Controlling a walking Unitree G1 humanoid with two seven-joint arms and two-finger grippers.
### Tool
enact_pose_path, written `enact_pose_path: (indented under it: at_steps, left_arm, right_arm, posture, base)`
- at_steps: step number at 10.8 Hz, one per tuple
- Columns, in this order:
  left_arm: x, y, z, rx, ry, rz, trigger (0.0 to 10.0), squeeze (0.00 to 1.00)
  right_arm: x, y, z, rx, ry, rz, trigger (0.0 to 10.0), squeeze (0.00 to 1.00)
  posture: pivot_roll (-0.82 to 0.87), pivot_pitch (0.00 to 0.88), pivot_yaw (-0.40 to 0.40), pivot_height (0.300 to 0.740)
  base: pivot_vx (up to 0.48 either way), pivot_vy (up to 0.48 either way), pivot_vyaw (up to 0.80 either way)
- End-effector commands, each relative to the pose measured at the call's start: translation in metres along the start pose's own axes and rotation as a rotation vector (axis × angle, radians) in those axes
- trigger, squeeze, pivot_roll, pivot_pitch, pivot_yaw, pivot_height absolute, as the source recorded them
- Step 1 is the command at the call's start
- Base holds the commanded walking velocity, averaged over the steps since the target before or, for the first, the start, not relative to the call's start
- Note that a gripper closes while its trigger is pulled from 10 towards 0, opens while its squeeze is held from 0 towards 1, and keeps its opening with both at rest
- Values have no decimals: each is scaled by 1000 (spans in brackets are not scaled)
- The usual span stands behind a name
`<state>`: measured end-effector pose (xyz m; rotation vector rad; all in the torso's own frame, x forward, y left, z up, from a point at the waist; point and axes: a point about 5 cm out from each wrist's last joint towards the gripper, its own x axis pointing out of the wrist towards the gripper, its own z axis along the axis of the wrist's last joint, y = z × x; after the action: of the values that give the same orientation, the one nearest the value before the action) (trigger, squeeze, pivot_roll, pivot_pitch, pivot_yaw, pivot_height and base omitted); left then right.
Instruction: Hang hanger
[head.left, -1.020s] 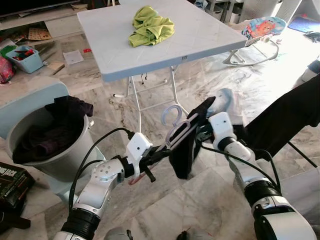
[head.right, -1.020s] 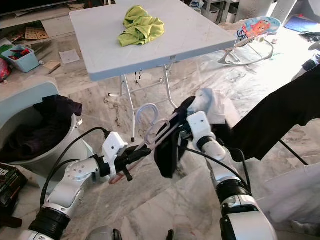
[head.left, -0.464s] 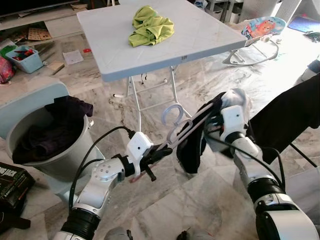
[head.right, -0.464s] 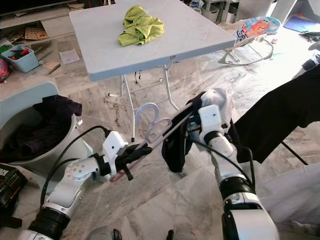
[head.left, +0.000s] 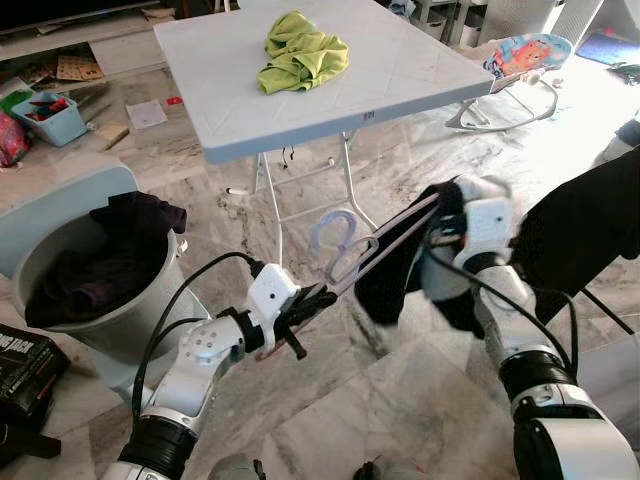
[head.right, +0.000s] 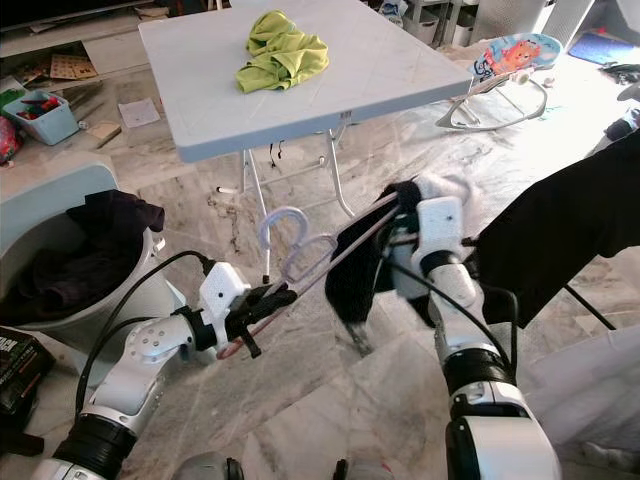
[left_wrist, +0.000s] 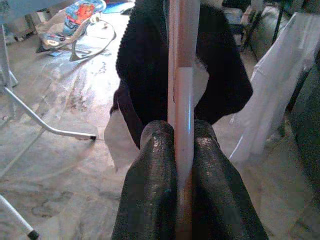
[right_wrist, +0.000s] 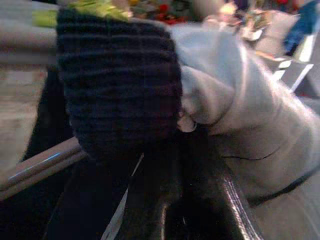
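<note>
Grippers number two, both held out low over the marble floor (head.left: 400, 400). The left gripper (head.left: 315, 303) is clamped on one pale pink plastic hanger (head.left: 385, 250); in the left wrist view its two black fingers (left_wrist: 152, 190) press against either side of the hanger's bar. The hanger slants up from that gripper toward the right gripper (head.left: 455, 205), with its curved hook (head.left: 333, 232) standing free in the air below the table's edge. One black and white knitted garment (head.left: 400, 270) is draped over the hanger's far end and hangs down from it. The right gripper is at that same end, buried in the cloth; the right wrist view shows ribbed dark knit (right_wrist: 117, 80) and pale fabric right against its fingers, and whether they are closed cannot be told.

To the robot's left stands one round grey laundry bin (head.left: 125, 320), holding a heap of dark clothes (head.left: 100, 260) that spills over its rim. A black garment (head.left: 585, 225) hangs at the right edge.

Farther off, one white folding tabletop (head.left: 400, 70) carries a single crumpled lime-green cloth (head.left: 300, 52). On the floor beyond the bin sits one small light-blue box (head.left: 48, 118) with red items inside. One colourful baby bouncer (head.left: 525, 60) rests on the floor past the table's right corner.
</note>
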<state>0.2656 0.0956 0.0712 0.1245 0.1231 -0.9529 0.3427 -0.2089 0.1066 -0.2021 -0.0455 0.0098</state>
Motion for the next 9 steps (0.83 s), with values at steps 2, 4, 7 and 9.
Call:
enact_pose_path:
  at_steps: [2,4,7,9]
  left_arm:
    - [-7,4,-13,7,69,42,0,0]
    - [-13,7,-16,22,94,65,0,0]
    - [-25,7,-19,14,80,133,0,0]
    - [-31,10,-16,6,37,248,5373,0]
  right_arm:
    - [13,-15,37,-31,-160,-88,0,0]
    - [13,-28,40,-83,-165,-169,0,0]
    - [9,-43,32,-125,-117,-251,0,0]
    - [3,-41,21,-159,-83,-261,0,0]
  posture:
    - [-106,0,-5,740]
    - [-102,0,-3,740]
    - [-96,0,-6,740]
    - [-84,0,-9,740]
  base:
    - [0,0,0]
    - [0,0,0]
    - [0,0,0]
    - [0,0,0]
